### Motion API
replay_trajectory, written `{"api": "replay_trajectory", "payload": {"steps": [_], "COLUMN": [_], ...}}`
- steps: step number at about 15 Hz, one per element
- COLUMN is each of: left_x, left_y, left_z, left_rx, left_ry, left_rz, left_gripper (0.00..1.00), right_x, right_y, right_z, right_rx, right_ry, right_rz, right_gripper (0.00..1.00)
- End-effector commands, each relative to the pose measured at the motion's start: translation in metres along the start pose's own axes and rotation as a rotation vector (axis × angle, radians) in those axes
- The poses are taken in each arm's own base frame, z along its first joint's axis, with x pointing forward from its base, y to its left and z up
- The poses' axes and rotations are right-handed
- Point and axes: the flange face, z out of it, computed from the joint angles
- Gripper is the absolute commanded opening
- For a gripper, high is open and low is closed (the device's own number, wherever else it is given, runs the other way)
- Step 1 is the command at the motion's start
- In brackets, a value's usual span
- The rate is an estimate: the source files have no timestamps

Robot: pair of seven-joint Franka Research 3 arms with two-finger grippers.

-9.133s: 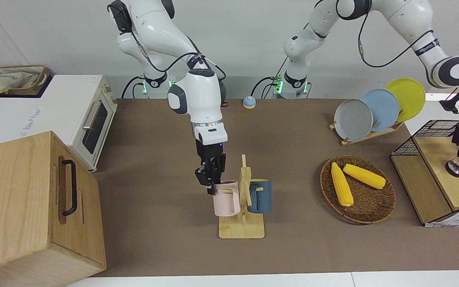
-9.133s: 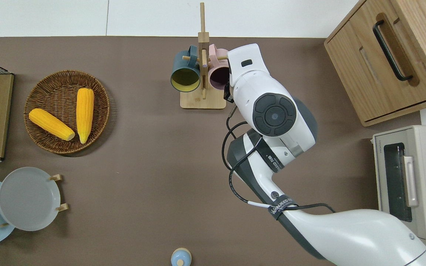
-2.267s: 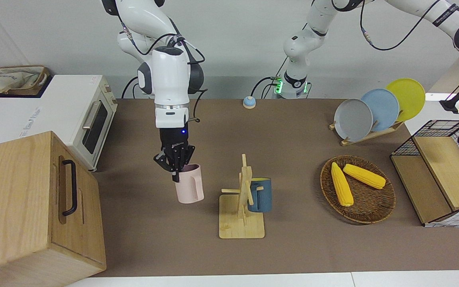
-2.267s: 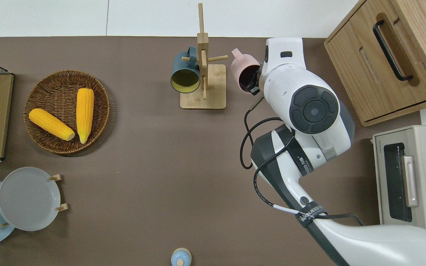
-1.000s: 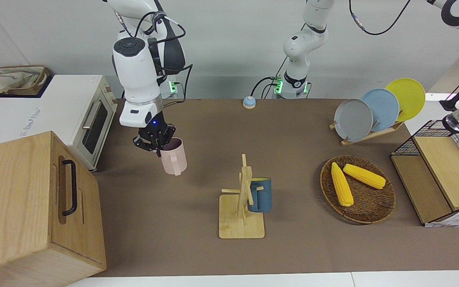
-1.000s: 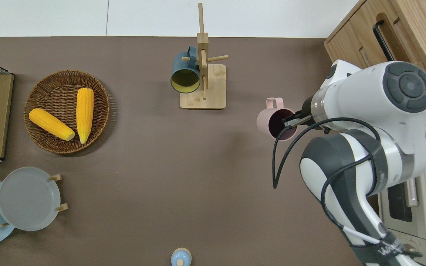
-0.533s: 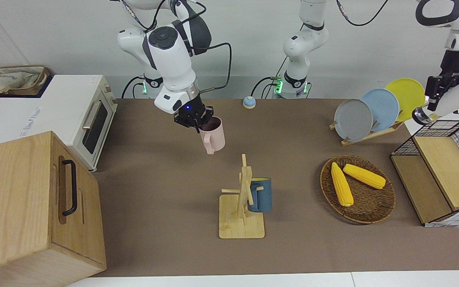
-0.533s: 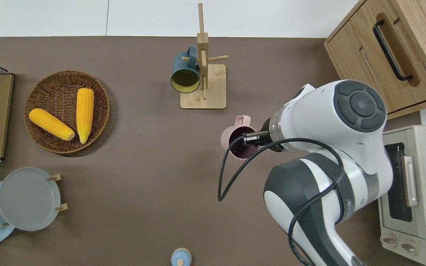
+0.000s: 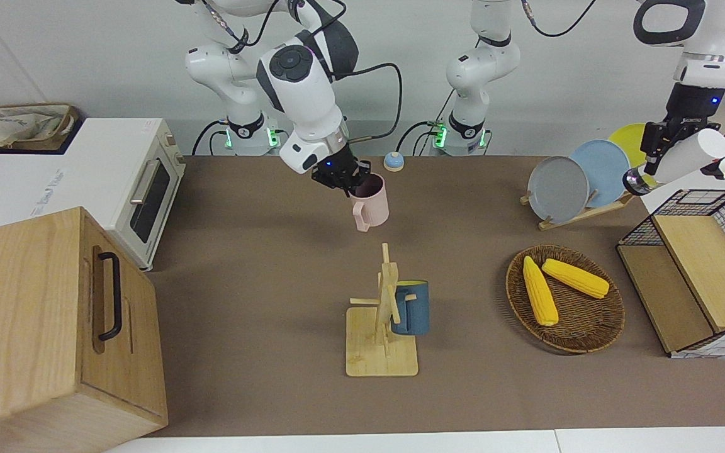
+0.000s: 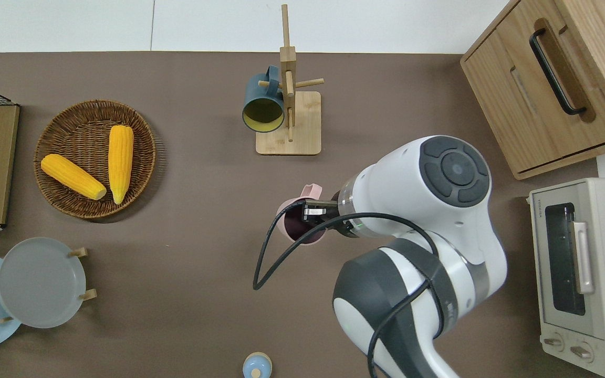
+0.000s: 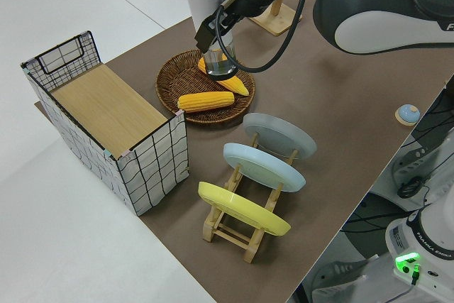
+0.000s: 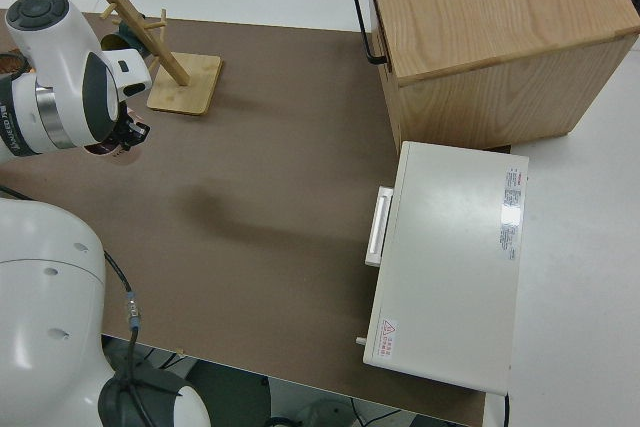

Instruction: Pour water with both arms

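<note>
- Counter (image 9: pixel 262 283) in brown carries some of what we see, and both arms are up in the air above it.
- We see the right tool (image 9: pixel 342 178) clamped on the rim of a pink mug (image 9: pixel 370 202), one finger inside the mouth and one outside; the mug hangs in the air, roughly upright, its handle turned away from the robots.
- In the overhead view the right tool (image 10: pixel 317 211) and pink mug (image 10: pixel 298 223) are over bare counter near the middle, nearer to the robots than the wooden mug rack (image 10: pixel 288 113).
- On that rack a dark blue mug (image 9: pixel 411 307) hangs from a peg.
- We see the left tool (image 9: pixel 658 148) closed around a white cylindrical bottle (image 9: pixel 677 162) that it holds tilted, at the left arm's end of the counter.
- In the left side view the left tool (image 11: pixel 216 25) grips the bottle (image 11: pixel 206 5) partway along its body, its clear base lowest.
- Below it lie the wicker basket (image 9: pixel 595 330) with two corn cobs (image 9: pixel 540 290), the plate rack (image 9: pixel 583 211) and the wire crate (image 9: pixel 708 264).
</note>
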Motion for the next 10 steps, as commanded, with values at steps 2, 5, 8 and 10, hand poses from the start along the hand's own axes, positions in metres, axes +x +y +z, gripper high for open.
{"api": "replay_trajectory", "payload": {"steps": [2, 5, 8, 10], "left_x": [-0.032, -0.046, -0.056, -0.064], "left_y": [0.021, 0.037, 0.07, 0.086], "left_z": [-0.008, 0.003, 0.015, 0.021], "left_rx": [-0.04, -0.056, -0.086, -0.09], "left_ry": [0.039, 0.044, 0.043, 0.025], "left_rz": [0.01, 0.009, 0.0, 0.005], "left_gripper": [0.0, 0.0, 0.0, 0.0], "right_x": [-0.003, -0.001, -0.001, -0.002], "right_y": [-0.035, -0.058, -0.084, -0.099], "right_z": [0.025, 0.037, 0.07, 0.088], "right_rx": [0.057, 0.071, 0.105, 0.139], "right_ry": [0.011, -0.001, 0.002, 0.011], "right_rz": [0.077, 0.105, 0.212, 0.263], "right_gripper": [0.0, 0.0, 0.0, 0.0]}}
